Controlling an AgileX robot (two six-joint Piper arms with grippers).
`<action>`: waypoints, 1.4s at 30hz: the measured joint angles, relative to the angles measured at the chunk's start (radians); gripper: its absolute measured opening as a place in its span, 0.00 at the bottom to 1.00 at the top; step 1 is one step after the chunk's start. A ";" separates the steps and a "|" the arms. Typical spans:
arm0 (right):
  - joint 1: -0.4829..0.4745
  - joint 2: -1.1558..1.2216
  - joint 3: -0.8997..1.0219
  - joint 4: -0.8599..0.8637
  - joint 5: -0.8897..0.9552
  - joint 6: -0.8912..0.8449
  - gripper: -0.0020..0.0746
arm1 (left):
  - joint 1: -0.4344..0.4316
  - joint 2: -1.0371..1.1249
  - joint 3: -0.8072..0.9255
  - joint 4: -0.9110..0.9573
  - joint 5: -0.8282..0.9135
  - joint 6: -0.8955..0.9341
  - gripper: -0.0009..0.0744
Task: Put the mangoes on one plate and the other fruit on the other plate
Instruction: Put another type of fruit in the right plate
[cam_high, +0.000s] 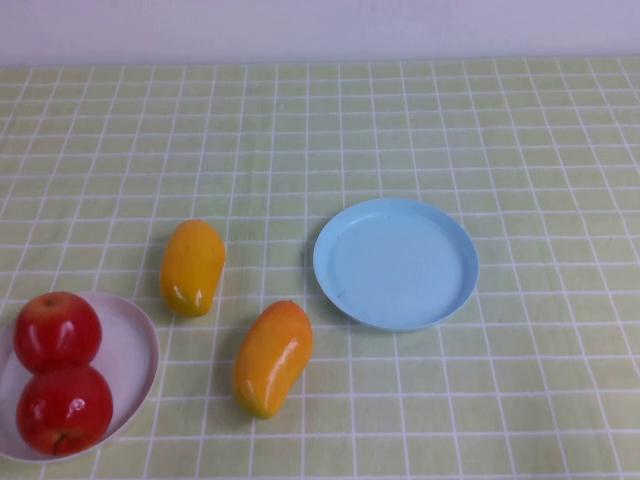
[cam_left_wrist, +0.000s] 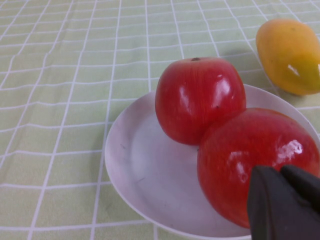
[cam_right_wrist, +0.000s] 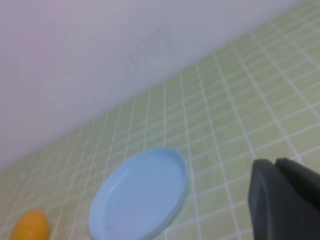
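White plate (cam_high: 135, 345): at the tabletop's near left corner, partly cut off by the edge of the high view. You have both red apples on it, far apple (cam_high: 56, 330) and near apple (cam_high: 64, 408), touching each other. Count this half as done.

Light blue plate (cam_high: 395, 262): around mid-table, slightly right of centre. Nothing lies in it.

Mangoes: both on the checked green cloth (cam_high: 500, 130), neither on a plate. One mango (cam_high: 192, 266) lies just beyond the white plate's right rim; the second mango (cam_high: 272, 357) lies nearer the front edge, between the two plates. Both are left for you to move.

Left gripper (cam_left_wrist: 285, 200): out of the high view; its wrist camera places it on the near side of the near apple. Its jaws are shut.

Right gripper (cam_right_wrist: 285, 200): also out of the high view, held above the cloth, looking toward the blue plate. Its jaws are likewise shut.
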 joint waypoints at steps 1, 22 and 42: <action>0.000 0.026 -0.039 0.002 0.042 0.000 0.01 | 0.000 0.000 0.000 0.000 0.000 0.000 0.02; 0.032 0.921 -0.700 -0.104 0.779 -0.181 0.01 | 0.000 0.000 0.000 0.000 0.000 0.000 0.02; 0.729 1.634 -1.320 -0.254 0.671 0.072 0.11 | 0.000 0.000 0.000 -0.002 0.000 0.000 0.02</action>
